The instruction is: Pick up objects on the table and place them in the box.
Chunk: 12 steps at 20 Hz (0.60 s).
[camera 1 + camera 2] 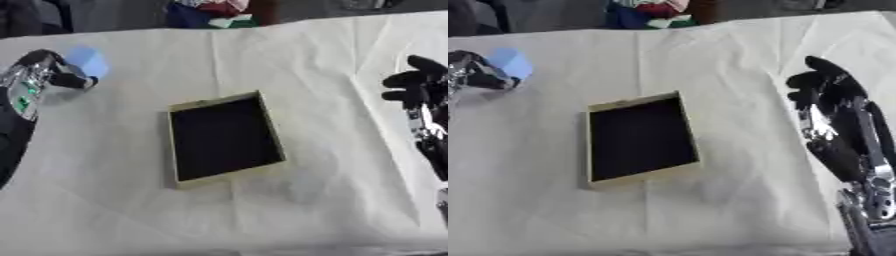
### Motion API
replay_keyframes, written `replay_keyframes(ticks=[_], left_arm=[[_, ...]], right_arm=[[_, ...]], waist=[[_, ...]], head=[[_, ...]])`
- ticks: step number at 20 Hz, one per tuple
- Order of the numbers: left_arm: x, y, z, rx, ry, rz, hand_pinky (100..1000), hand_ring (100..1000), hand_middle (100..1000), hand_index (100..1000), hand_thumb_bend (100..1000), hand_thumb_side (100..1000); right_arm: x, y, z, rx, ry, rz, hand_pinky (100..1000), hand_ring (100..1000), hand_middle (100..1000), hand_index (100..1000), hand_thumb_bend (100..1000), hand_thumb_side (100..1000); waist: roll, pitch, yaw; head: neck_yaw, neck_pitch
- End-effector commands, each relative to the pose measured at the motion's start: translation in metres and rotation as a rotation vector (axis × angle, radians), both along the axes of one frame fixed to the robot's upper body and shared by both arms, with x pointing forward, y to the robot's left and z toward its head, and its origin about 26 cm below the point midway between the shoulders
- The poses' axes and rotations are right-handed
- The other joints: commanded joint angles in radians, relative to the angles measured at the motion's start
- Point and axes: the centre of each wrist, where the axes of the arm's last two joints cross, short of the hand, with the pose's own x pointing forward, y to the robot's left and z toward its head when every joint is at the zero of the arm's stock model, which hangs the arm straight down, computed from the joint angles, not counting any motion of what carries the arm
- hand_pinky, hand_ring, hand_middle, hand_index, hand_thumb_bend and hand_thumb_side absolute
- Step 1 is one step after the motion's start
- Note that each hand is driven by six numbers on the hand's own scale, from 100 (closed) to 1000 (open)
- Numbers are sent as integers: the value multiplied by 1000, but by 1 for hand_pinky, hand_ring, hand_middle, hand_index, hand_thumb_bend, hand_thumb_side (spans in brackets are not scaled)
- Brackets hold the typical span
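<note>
Upper left: left robot hand is grasping one pale blue object. Centre: one box is lying on the table. Right: right robot hand is hanging relaxed, released.

A table draped in a creased white cloth fills the view. Near its middle lies a shallow open box, rectangular, with pale tan walls and a dark inside, turned slightly askew to the table's edges. Its whole base rests flat on the cloth
</note>
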Motion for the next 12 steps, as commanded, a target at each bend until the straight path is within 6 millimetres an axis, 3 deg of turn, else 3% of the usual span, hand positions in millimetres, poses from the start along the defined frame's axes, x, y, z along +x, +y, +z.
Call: replay_keyframes(ticks=[1,12], left_arm=[[2,0,14,17,-58,4,739,680,651,806,507,482],[2,-3,13,28,-118,20,723,666,630,788,504,507]], right_arm=[[0,-2,7,-10,-27,0,701,744,655,875,100,530],[0,-2,8,-11,-28,2,701,745,654,875,100,530]], waist=[[-2,-16,0],[0,-16,0]], head=[[-2,5],[-3,5]])
